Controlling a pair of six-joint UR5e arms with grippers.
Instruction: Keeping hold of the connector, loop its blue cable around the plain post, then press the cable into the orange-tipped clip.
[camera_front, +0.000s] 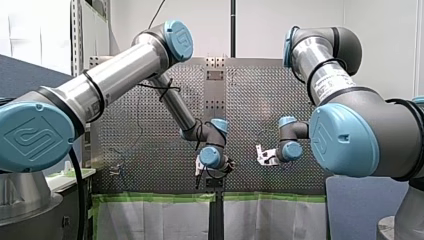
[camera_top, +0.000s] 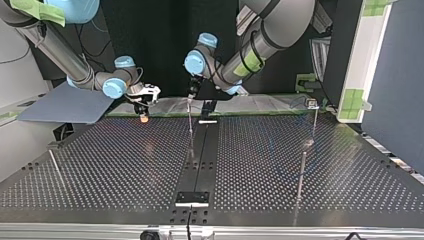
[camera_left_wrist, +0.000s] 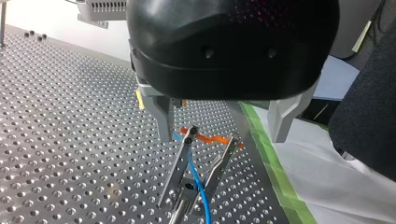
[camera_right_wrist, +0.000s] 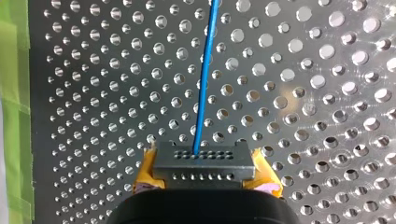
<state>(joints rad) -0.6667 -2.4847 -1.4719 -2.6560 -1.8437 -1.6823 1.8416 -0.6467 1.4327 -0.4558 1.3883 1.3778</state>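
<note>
Clamps connector (camera_right_wrist: 204, 163) in tight right jaws; blue cable (camera_right_wrist: 205, 79) runs beyond open, empty left jaws. Seems post-loop; cable already lies in the orange-tipped clip.

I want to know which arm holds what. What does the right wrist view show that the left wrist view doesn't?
Only the right wrist view shows the connector, clamped between my right end effector's yellow pads, with the cable leaving its face. Only the left wrist view shows my left end effector, its metal fingers wide open and empty, and an orange piece beyond them. Both show the blue cable, the perforated table and green tape along its edge.
</note>
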